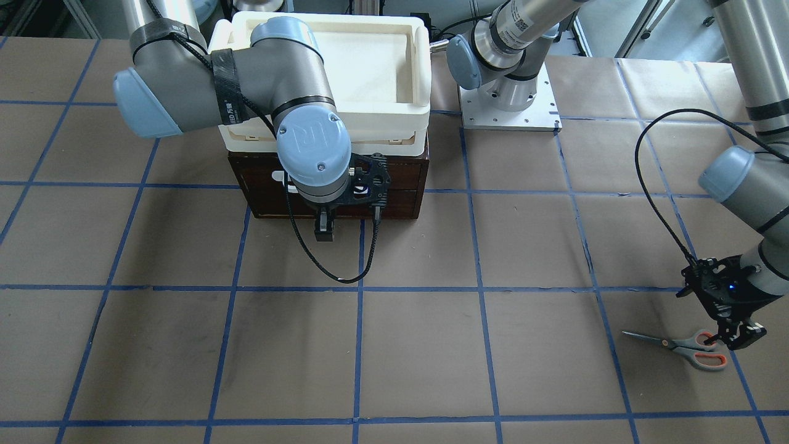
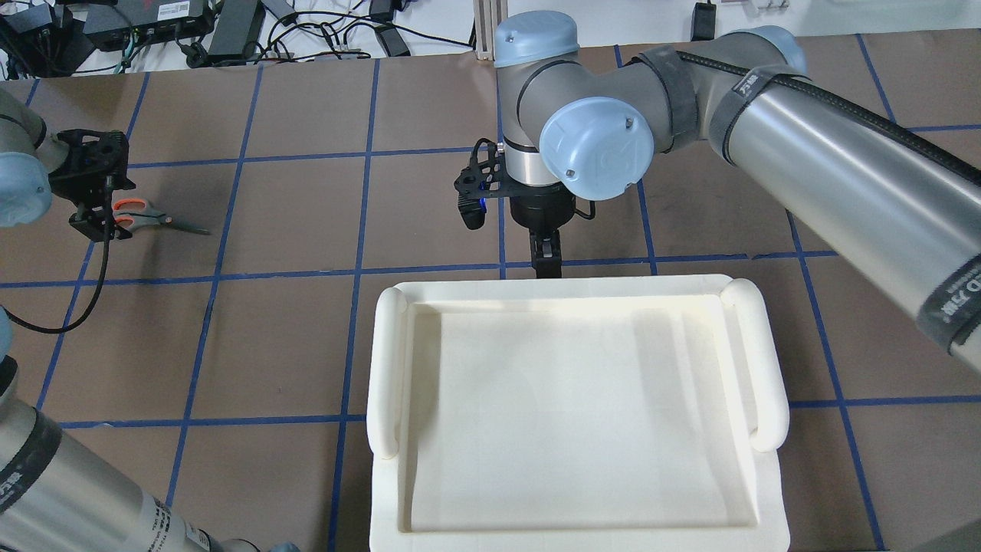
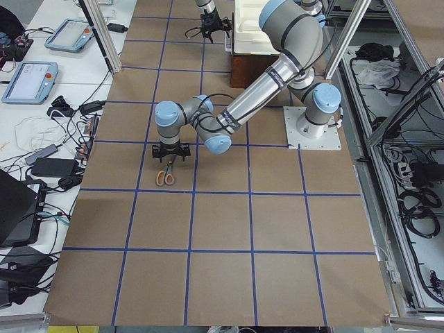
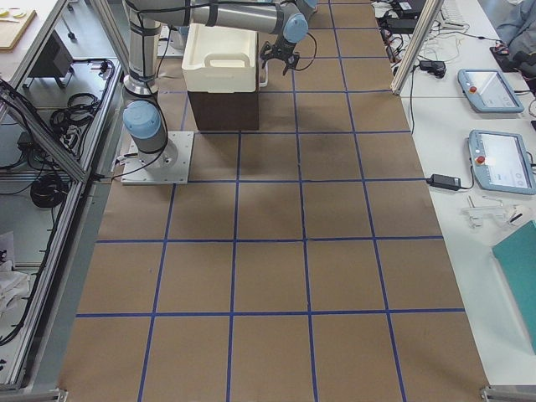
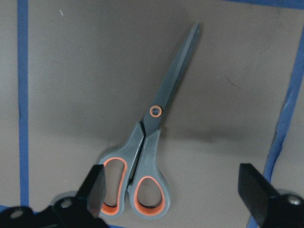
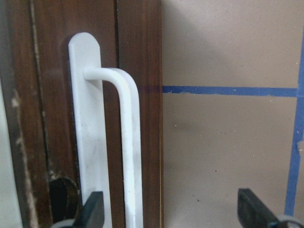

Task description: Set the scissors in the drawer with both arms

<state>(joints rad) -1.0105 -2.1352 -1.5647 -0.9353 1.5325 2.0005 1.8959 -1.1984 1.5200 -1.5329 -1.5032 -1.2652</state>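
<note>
The scissors (image 1: 678, 345) lie flat on the brown paper, closed, blades pointing away from my left gripper (image 1: 736, 333). In the left wrist view the grey, orange-lined handles (image 5: 137, 185) sit between the open fingers, close to the left one (image 5: 97, 190). The left gripper (image 2: 96, 222) hovers right over the handles. The dark-brown drawer (image 1: 394, 191) is shut under a white foam tray. My right gripper (image 1: 323, 231) is open, just in front of the drawer. In the right wrist view the drawer's white loop handle (image 6: 128, 142) lies between the fingers, near the left one.
The white foam tray (image 2: 387, 368) rests on top of the drawer box and overhangs it. The left arm's base plate (image 1: 508, 111) is bolted beside the box. Blue tape lines grid the brown paper. Tablets and cables (image 3: 41, 76) lie on side tables beyond the table edge.
</note>
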